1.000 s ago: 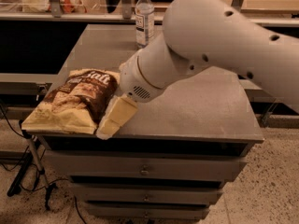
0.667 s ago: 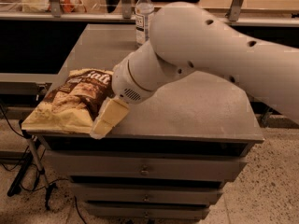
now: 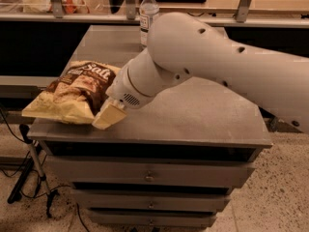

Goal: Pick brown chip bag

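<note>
The brown chip bag (image 3: 75, 92) lies flat on the left part of the grey cabinet top (image 3: 193, 115). It has a dark brown centre with white "Salt" lettering and pale yellow edges. One corner hangs over the cabinet's left edge. My gripper (image 3: 109, 116) is low over the top, at the bag's right edge. One cream finger (image 3: 108, 117) shows, touching or just beside the bag. The white arm (image 3: 212, 66) reaches in from the right and hides the rest of the gripper.
A clear water bottle (image 3: 147, 16) stands at the back of the cabinet top, behind the arm. The cabinet has several drawers (image 3: 149, 177) below. A tripod leg and cables (image 3: 34, 173) stand on the floor at the left. Shelving runs behind.
The arm has moved left and the gripper has slid closer against the bag's right edge. The bag has visibly moved.
</note>
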`<state>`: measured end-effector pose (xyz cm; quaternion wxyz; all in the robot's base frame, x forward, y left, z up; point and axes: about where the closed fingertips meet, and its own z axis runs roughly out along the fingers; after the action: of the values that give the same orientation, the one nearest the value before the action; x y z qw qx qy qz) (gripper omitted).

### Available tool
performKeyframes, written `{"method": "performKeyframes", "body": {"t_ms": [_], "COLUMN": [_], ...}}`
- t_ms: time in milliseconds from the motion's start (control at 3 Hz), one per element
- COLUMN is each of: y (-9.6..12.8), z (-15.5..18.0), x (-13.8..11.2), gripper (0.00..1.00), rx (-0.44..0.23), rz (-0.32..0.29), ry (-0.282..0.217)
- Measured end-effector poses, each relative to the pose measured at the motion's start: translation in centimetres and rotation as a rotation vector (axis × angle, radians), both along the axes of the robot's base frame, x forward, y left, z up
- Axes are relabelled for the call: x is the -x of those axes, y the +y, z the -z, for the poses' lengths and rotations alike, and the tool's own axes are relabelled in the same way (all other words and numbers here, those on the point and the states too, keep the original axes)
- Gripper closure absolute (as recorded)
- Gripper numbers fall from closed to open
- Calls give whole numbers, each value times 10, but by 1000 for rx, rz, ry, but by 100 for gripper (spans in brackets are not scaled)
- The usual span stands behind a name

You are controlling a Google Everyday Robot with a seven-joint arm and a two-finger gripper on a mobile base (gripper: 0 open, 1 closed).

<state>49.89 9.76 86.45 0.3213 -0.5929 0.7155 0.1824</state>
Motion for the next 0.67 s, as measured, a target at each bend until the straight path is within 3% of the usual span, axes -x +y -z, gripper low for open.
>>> {"method": "performKeyframes", "body": {"t_ms": [667], "y": [0], "z": [5], "x": [-7], "gripper": [87], "rx": [14], "rz": [40], "ry": [42]}}
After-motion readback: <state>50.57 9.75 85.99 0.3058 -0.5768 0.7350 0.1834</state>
